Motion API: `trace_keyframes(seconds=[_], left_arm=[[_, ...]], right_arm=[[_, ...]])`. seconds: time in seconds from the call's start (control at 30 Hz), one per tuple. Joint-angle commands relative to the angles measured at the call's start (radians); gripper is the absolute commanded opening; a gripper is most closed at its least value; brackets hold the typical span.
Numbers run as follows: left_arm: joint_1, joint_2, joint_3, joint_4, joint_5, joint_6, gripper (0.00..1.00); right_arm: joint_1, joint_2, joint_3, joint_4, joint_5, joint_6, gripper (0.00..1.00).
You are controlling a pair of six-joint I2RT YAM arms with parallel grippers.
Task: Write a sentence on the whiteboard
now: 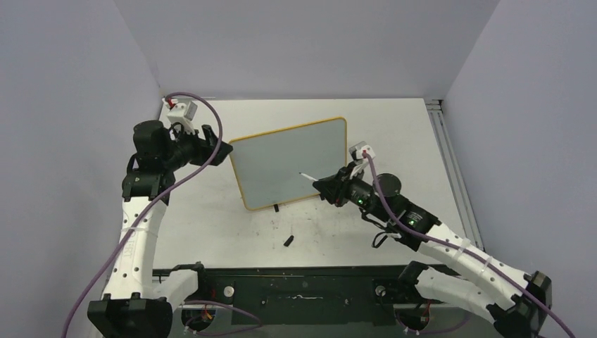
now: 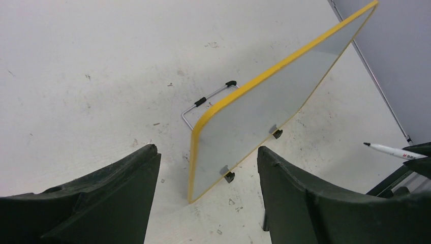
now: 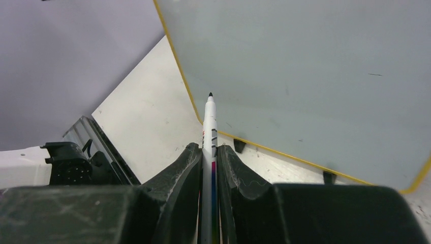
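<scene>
The whiteboard (image 1: pixel 288 165) stands tilted on its black feet mid-table, with a yellow frame and a pale grey face. No sentence shows on it; the face looks blank apart from a tiny dark speck (image 3: pixel 376 74). My left gripper (image 1: pixel 220 152) is open and empty at the board's left edge; in the left wrist view (image 2: pixel 207 150) that edge (image 2: pixel 195 152) lies ahead between the fingers, untouched. My right gripper (image 1: pixel 325 187) is shut on the black-and-white marker pen (image 3: pixel 210 117). The pen's tip (image 1: pixel 301 174) points at the board's lower right part, still well short of the face.
A small black pen cap (image 1: pixel 288 240) lies on the table in front of the board. A wire stand (image 2: pixel 203 101) props the board from behind. A metal rail (image 1: pixel 450 162) runs along the table's right edge. Grey walls enclose the table on three sides.
</scene>
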Motion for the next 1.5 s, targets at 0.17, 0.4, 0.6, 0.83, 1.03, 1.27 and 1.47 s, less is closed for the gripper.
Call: trace_keyframes(seconds=[0.17,0.4,0.6,0.83,1.03,1.27,1.47], left_arm=[[0.133,0.032,-0.083,0.224,0.379,0.057,0.68],[0.142,0.097,-0.086,0.251,0.443,0.111,0.64],[0.15,0.113,-0.12,0.304,0.433,0.101,0.53],[0.151,0.115,-0.149,0.368,0.446,0.062,0.43],[0.15,0.126,-0.159,0.392,0.45,0.044,0.38],[0.151,0.139,-0.169,0.416,0.458,0.026,0.36],[0.149,0.146,-0.176,0.435,0.471,0.015,0.32]], right_arm=[[0.169,0.251,0.078,0.398,0.13,-0.047,0.05],[0.186,0.419,0.165,0.515,0.123,-0.069,0.05],[0.192,0.541,0.25,0.559,0.103,-0.085,0.05],[0.205,0.629,0.322,0.583,0.112,-0.105,0.05],[0.212,0.66,0.345,0.587,0.122,-0.114,0.05],[0.222,0.693,0.367,0.583,0.137,-0.127,0.05],[0.23,0.716,0.382,0.596,0.15,-0.128,0.05]])
